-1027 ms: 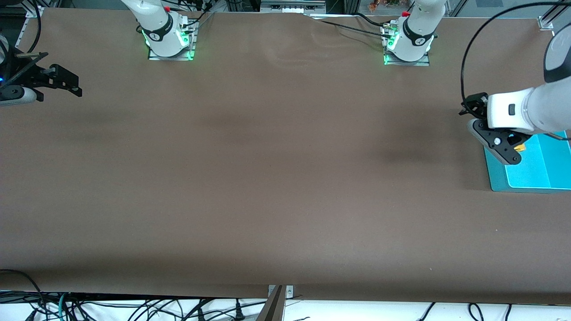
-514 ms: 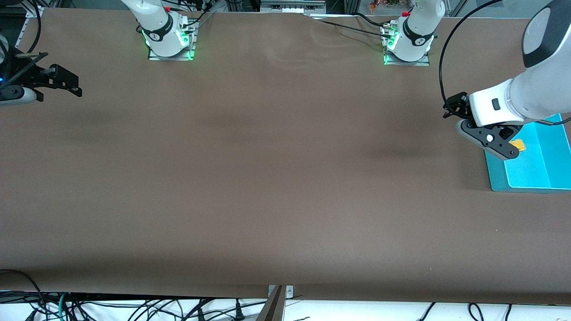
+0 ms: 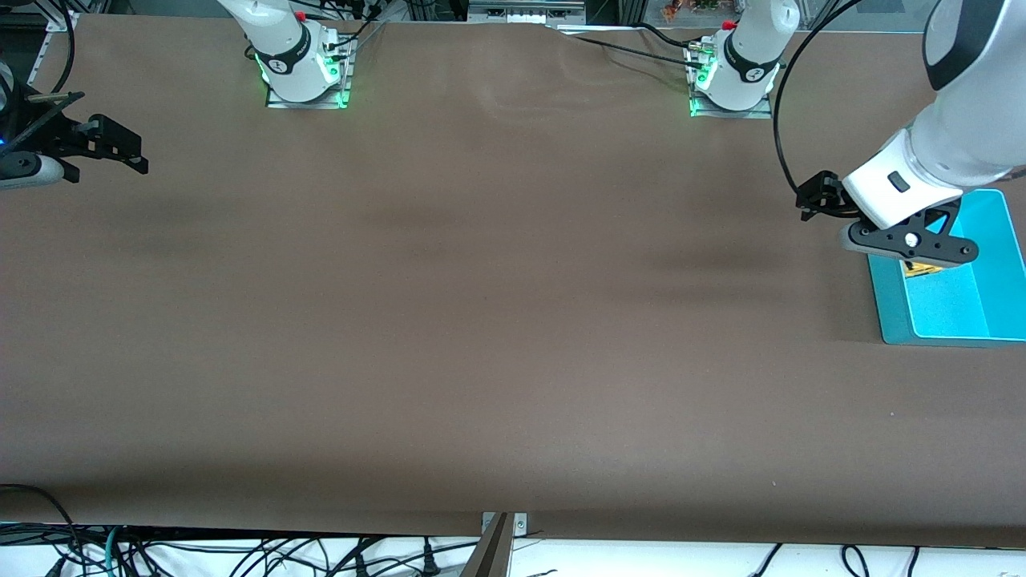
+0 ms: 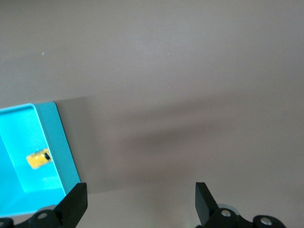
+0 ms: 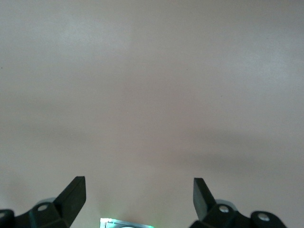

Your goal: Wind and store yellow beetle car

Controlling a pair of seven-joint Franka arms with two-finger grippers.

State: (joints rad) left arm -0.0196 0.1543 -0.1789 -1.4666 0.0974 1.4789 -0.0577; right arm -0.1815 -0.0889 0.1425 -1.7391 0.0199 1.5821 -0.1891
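The table (image 3: 481, 320) stood bare. At the left arm's end sat the blue tray (image 3: 890, 316), with the yellow beetle car (image 4: 39, 158) stored inside. Above its edge hung the left gripper (image 4: 140, 202), jaws apart and empty, apparently done. The right gripper (image 5: 139, 199) waited, spread wide

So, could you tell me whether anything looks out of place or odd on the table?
Nothing stands out. The car lies inside the teal tray at the left arm's end, and both the left gripper and right gripper are open and empty.

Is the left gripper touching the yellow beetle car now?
Apart. In the left wrist view the yellow beetle car lies in the blue tray, clear of the open left gripper.
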